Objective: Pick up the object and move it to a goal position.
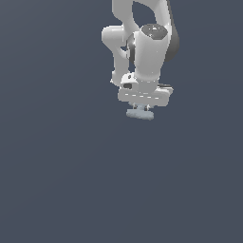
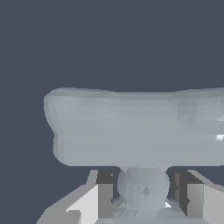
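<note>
The object [image 1: 140,113] is a small pale blue-grey oblong piece with rounded ends. In the exterior view it hangs just under the white gripper [image 1: 140,108], narrower than the gripper body. In the wrist view the object [image 2: 135,129] fills the middle as a wide bar with a rounded stem running down between the two fingers [image 2: 104,197]. The gripper [image 2: 144,194] is open around that stem. The fingertips show just above the object in the exterior view.
The white arm [image 1: 142,38] reaches down from the top of the exterior view. Plain dark grey-blue ground [image 1: 57,180] lies all around.
</note>
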Robot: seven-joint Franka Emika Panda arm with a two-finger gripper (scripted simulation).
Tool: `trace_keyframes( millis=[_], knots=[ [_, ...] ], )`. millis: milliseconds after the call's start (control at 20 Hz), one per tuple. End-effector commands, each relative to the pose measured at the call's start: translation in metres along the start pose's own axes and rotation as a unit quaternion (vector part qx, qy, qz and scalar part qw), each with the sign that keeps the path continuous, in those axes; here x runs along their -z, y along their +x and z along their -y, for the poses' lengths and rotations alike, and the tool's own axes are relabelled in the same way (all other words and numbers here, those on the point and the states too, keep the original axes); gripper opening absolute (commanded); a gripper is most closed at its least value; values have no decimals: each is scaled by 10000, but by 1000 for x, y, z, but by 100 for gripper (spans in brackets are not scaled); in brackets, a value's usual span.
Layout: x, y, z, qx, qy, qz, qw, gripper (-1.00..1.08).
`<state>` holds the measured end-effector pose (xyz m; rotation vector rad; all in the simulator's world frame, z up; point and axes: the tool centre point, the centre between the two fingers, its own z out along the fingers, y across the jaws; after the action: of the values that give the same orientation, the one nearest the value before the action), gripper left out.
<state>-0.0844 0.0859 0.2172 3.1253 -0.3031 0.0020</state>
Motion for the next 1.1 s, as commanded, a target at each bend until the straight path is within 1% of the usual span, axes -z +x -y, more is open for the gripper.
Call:
trace_keyframes(
  millis=[0,700,1050],
  knots=[
    [26,-2,10,-2,-3,3,10000,-100],
    [166,-9,70,-1,-1,4,10000,-100],
    [224,-10,95,0,3,5,10000,-100]
  ],
)
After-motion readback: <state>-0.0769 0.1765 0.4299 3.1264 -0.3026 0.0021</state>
